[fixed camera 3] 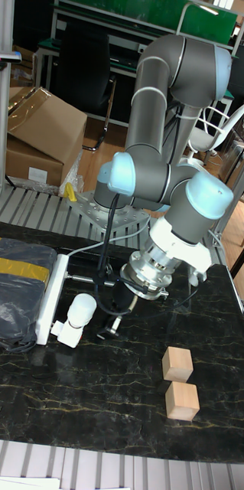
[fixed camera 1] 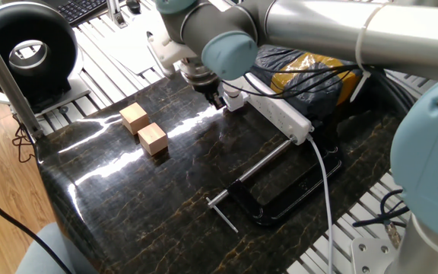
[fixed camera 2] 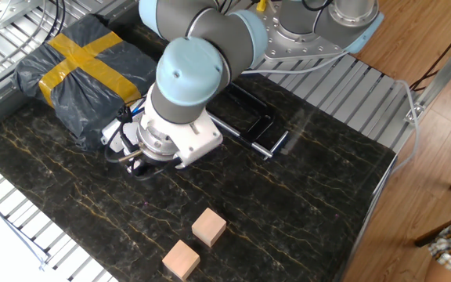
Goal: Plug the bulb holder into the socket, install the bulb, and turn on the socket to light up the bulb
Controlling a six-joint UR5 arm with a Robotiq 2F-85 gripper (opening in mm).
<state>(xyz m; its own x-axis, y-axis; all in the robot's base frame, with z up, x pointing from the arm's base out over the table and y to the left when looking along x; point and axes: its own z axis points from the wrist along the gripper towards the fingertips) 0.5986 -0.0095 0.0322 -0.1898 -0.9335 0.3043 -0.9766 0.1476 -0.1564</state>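
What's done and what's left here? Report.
Done: the bulb holder sits in the end of the socket, with the bulb in it. In hand: the gripper is low beside that end. Left: switching the socket on; the bulb looks unlit.

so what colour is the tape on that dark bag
Yellow, crossing over the black bag; clearest in the other fixed view.

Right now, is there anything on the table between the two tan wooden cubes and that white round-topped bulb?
Nothing: in the tall fixed view, only the gripper over bare dark marble tabletop separates the tan wooden cubes from the white round-topped bulb.
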